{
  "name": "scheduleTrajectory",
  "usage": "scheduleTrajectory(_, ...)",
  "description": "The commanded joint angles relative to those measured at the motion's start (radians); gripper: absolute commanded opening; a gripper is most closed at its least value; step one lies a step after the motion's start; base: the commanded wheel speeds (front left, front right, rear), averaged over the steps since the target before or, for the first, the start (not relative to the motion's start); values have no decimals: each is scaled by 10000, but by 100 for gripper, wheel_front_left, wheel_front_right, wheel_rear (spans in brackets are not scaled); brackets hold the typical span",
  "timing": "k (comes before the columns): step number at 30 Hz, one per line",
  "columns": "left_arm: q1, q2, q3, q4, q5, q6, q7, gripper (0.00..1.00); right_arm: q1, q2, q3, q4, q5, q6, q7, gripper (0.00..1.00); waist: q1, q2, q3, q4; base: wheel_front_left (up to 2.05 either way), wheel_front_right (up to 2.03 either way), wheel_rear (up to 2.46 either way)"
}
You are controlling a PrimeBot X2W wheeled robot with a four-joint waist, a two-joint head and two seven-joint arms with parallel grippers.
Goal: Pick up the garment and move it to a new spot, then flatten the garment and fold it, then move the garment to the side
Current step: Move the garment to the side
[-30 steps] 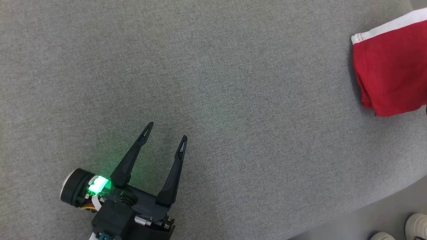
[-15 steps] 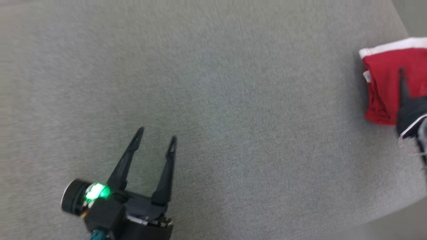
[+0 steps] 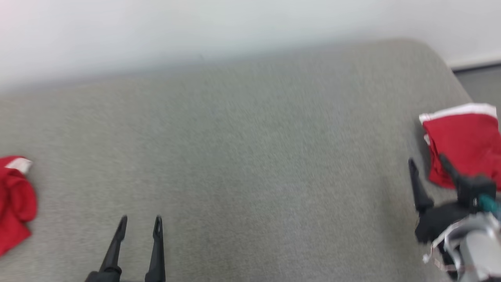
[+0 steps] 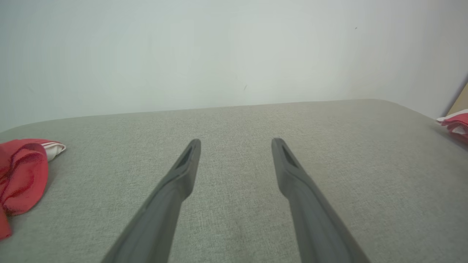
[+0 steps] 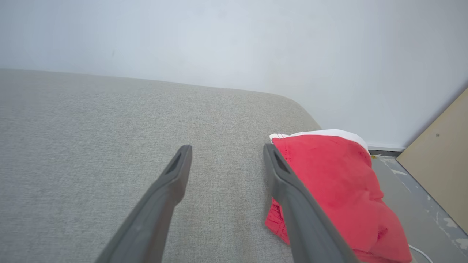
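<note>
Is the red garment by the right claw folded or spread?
Folded: the red garment lies as a compact bundle, white band at its far edge, beside the open right claw.

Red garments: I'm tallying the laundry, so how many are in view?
2. A folded red garment lies at the right end of the grey cushion; a crumpled red garment lies at its left edge, partly cut off. Others may be out of view.

Grey fabric surface [image 3: 250, 156] below a plain white wall [image 3: 195, 31].
</note>
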Motion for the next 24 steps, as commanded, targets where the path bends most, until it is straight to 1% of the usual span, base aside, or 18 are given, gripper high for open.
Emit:
scheduleTrajectory(1, 275, -79, 93, 211, -96, -30, -30, 100, 730, 158, -71, -421, 204, -28, -57, 100, 3, 2, -1485, 981, 0, 0, 0)
scheduleTrajectory(3, 352, -111, 149, 462, -46, -70, -29, 100, 1294, 338, -192, -930, 257, -28, -88, 100, 3, 2, -1656, 1132, 0, 0, 0)
scheduleTrajectory(8, 485, -179, 450, 897, 70, 56, -27, 100, 2409, 935, -293, -2052, 175, -28, -196, 100, 3, 2, -1959, 1318, 0, 0, 0)
scheduleTrajectory(11, 530, -213, 567, 1160, 163, 78, -29, 100, 2969, 1256, -371, -2505, 120, -28, -287, 100, 3, 2, -2100, 1410, 0, 0, 0)
scheduleTrajectory(17, 680, -218, 813, 1641, 265, 50, -29, 100, 3754, 1761, -499, -2934, -183, -28, -382, 100, 3, 2, -2299, 1545, 0, 0, 0)
scheduleTrajectory(22, 838, -233, 995, 1916, 307, -77, -29, 100, 4405, 2171, -974, -3141, -330, -28, -432, 100, 3, 2, -2447, 1586, 0, 0, 0)
scheduleTrajectory(24, 926, -239, 1043, 1985, 355, -58, -29, 100, 4579, 2271, -1113, -3243, -364, -28, -439, 100, 3, 2, -2497, 1558, 0, 0, 0)
